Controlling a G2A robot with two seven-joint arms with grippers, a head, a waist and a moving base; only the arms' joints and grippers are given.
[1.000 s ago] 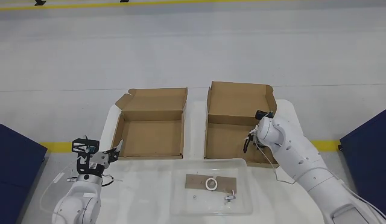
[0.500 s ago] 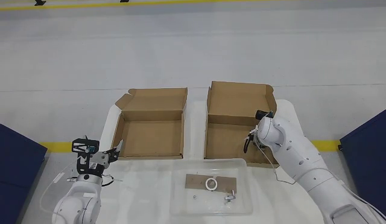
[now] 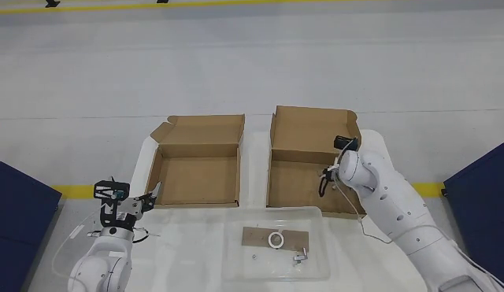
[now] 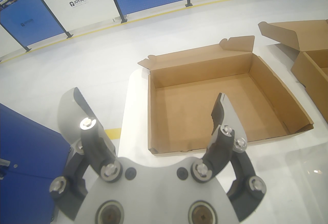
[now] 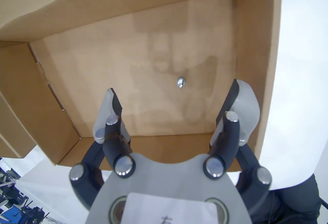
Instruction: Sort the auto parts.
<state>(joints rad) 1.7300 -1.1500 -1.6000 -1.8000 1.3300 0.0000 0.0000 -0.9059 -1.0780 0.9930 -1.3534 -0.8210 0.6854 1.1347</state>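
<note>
Right claw (image 5: 174,88) has lifted slightly, jaws spread and holding nothing. The bolt (image 5: 180,82) lies on the box (image 5: 256,43) floor just beneath it, apparently released there for sorting. Left claw (image 4: 148,93) hangs open facing the other box (image 4: 200,112).

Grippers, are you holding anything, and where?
Nothing. The left gripper and right gripper are open and empty; a bolt lies loose in the box.

bolt (image 5: 180,82) in right box (image 5: 256,30), ring (image 3: 276,240) in tray (image 3: 235,267)
</note>
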